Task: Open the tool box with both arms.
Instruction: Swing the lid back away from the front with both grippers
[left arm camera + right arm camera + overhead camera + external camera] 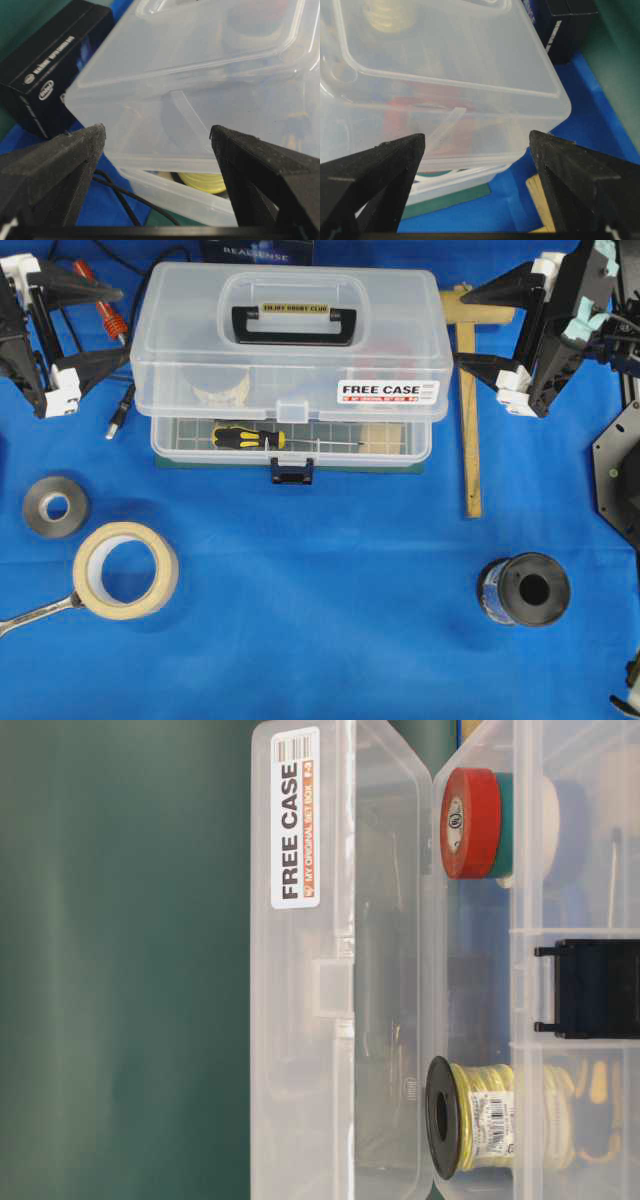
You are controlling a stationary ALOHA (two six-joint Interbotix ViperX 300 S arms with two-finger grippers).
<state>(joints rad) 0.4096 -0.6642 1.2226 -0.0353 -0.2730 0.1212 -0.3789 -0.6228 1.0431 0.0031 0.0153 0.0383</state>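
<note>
Slippage is the main risk: the tool box [290,370], standing toward the desk's far edge midway between its side edges, has smooth clear walls, and though its dark front latch [291,472] hangs open, lifting the lid could still drag the whole case. Inside show a yellow-handled screwdriver [250,438], red tape [470,823] and a yellow wire spool [470,1117]. The left claw [95,325] and right claw [478,325] stand spread wide, empty, flanking the box's ends.
</note>
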